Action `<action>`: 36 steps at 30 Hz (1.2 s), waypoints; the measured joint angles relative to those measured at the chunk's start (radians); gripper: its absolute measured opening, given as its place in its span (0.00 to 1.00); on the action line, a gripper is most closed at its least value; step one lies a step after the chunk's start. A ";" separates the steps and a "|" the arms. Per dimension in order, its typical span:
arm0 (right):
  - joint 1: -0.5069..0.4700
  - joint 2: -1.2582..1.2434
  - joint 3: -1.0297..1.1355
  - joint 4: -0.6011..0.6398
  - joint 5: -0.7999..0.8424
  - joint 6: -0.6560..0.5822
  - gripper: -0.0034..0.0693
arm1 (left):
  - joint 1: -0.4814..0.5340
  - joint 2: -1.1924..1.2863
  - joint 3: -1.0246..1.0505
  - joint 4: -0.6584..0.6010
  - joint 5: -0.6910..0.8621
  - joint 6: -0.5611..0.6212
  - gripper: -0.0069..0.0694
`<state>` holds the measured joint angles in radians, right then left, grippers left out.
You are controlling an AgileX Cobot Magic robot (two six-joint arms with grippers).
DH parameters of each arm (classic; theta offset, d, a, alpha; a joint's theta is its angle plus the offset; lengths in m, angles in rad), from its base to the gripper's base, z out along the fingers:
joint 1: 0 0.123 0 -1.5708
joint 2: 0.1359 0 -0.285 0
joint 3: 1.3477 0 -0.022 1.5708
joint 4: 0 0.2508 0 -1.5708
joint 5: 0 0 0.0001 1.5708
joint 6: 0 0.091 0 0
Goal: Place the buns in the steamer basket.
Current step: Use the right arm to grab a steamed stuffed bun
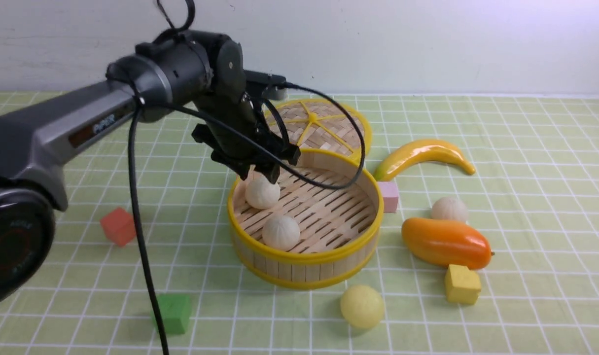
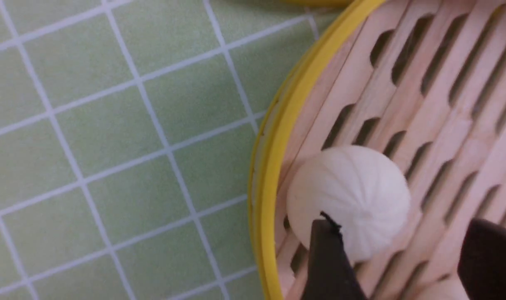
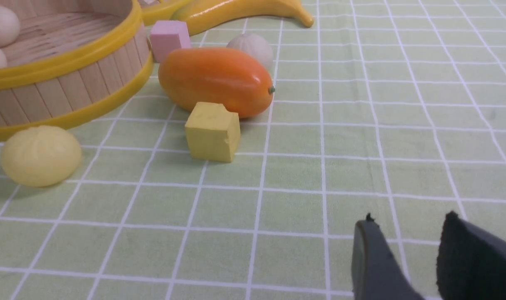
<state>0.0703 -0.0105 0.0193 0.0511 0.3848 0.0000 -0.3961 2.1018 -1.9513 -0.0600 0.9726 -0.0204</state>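
The steamer basket [image 1: 306, 257] stands mid-table with two off-white buns inside, one at its back left [image 1: 262, 193] and one nearer the front [image 1: 281, 232]. My left gripper [image 1: 259, 175] hovers just over the back-left bun [image 2: 348, 200], open; that bun rests on the slats beside the rim [image 2: 273, 158], partly between the spread fingers [image 2: 327, 262]. A third off-white bun [image 1: 449, 209] lies on the cloth behind the mango. The pale yellow bun [image 1: 362, 306] sits in front of the basket. My right gripper [image 3: 407, 225] is low over bare cloth, open and empty, out of the front view.
A woven lid [image 1: 324, 123] lies behind the basket. To the basket's right are a banana [image 1: 422, 155], a pink cube [image 1: 389, 195], an orange mango [image 1: 444, 242] and a yellow cube [image 1: 462, 284]. A red cube [image 1: 118, 226] and a green cube [image 1: 173, 312] are on the left.
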 joint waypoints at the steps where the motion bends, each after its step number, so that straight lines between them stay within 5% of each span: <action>1: 0.000 0.000 0.000 0.000 0.000 0.000 0.38 | 0.000 -0.008 0.000 0.000 0.002 -0.002 0.62; 6: 0.000 0.000 0.000 0.000 0.000 0.000 0.38 | 0.000 -0.288 0.094 -0.047 0.004 0.000 0.29; 7: 0.000 0.000 0.000 0.000 0.000 0.000 0.38 | 0.000 -0.397 0.196 -0.078 -0.032 0.028 0.15; 9: 0.000 0.000 0.000 0.000 0.000 0.000 0.38 | 0.000 -0.537 0.349 -0.125 -0.112 0.057 0.07; 20: 0.000 0.000 0.000 0.000 0.000 0.000 0.38 | 0.000 -1.337 1.291 -0.424 -0.697 0.238 0.07; 28: 0.000 0.000 0.001 0.051 -0.016 0.025 0.38 | 0.000 -1.768 1.609 -0.491 -0.780 0.275 0.07; 36: 0.000 0.000 0.007 0.547 -0.297 0.267 0.38 | 0.000 -2.041 1.756 -0.497 -0.765 0.278 0.07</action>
<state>0.0703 -0.0105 0.0266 0.5985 0.0875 0.2671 -0.3961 0.0605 -0.1952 -0.5568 0.2076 0.2578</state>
